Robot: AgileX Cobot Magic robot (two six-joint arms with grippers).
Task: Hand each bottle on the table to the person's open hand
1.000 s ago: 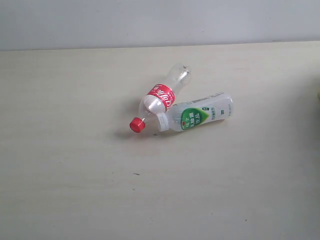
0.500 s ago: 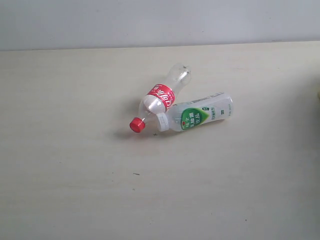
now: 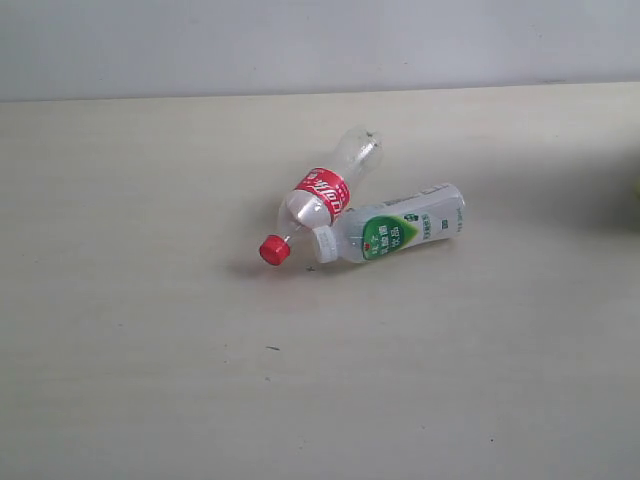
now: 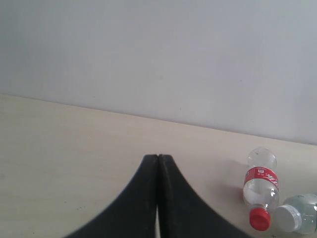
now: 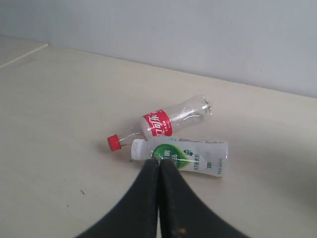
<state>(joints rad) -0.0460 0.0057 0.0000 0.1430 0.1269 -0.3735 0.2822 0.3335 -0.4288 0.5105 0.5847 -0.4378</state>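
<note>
**Table** (image 3: 150,350) – wide, pale beige, faint grain. The far edge runs straight along a plain grey wall (image 3: 300,40). The near and side edges lie outside the exterior view.

**Item 1: red-label bottle** (image 3: 322,195) – clear, lying on its side a little beyond the table's middle, toward the far edge. The red cap (image 3: 274,250) points to the near left and the base to the far right.

**Item 2: green-white label bottle** (image 3: 395,233) – clear, also on its side, just right of item 1. The white cap (image 3: 324,244) sits against or all but against item 1's shoulder, and the base points right. The two bottles form a narrow V with the caps close together.

**Open room** – bare surface rings the pair on every side. The strip to the far edge is narrow, and the stretches to the left, right and near side are broader. A small dark speck (image 3: 272,348) lies nearer than the caps.

**Left gripper** (image 4: 158,158) – black fingers pressed flat together with nothing between them, over bare table. Both bottles are well off to one side.

**Right gripper** (image 5: 159,162) – black fingers likewise pressed together and holding nothing. The tips are aimed at item 2's label, but they do not touch it.
</note>
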